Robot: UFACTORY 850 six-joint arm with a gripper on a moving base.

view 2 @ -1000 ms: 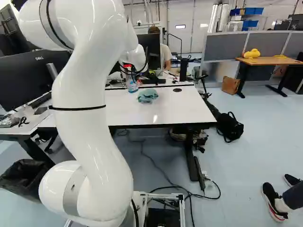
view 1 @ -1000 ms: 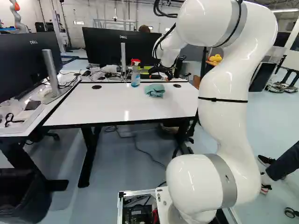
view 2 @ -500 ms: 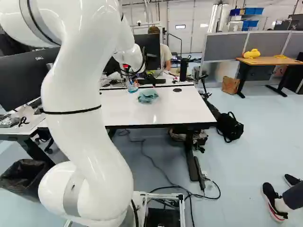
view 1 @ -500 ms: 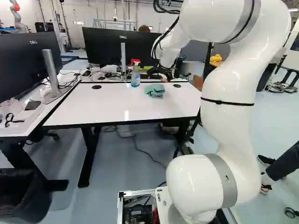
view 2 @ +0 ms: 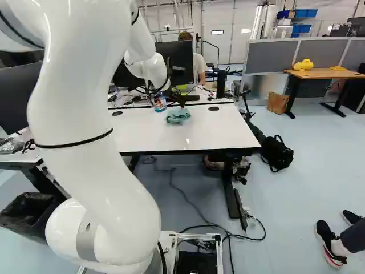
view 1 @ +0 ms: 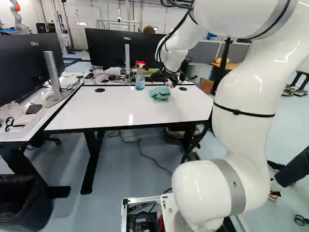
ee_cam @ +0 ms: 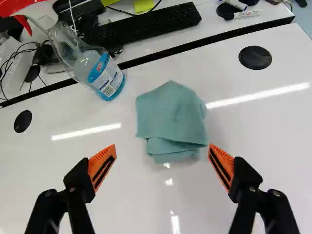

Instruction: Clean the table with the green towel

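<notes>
A: While the base has stayed in place, what has changed?

B: The thick, glossy white robot arm (view 1: 241, 137) has leaned over, bringing its black two-fingered gripper (ee_cam: 162, 148) closer to the towel. That looks like the end of the approach, before any wiping.

A: Where is the towel?

B: The crumpled green cloth towel (ee_cam: 170, 117) lies just ahead of the gripper, in line with the gap between its fingers, on the smooth white rectangular table (ee_cam: 265, 124). It has not shifted there. Farther ahead, off to one side, stands a clear plastic spray bottle of blue liquid (ee_cam: 108, 78).

A: And the gripper?

B: Wide open, its ribbed orange pads (ee_cam: 101, 168) well apart. It holds nothing, and neither finger appears to touch the cloth. Next, it probably needs to descend and close, keeping clear of the bottle.
</notes>
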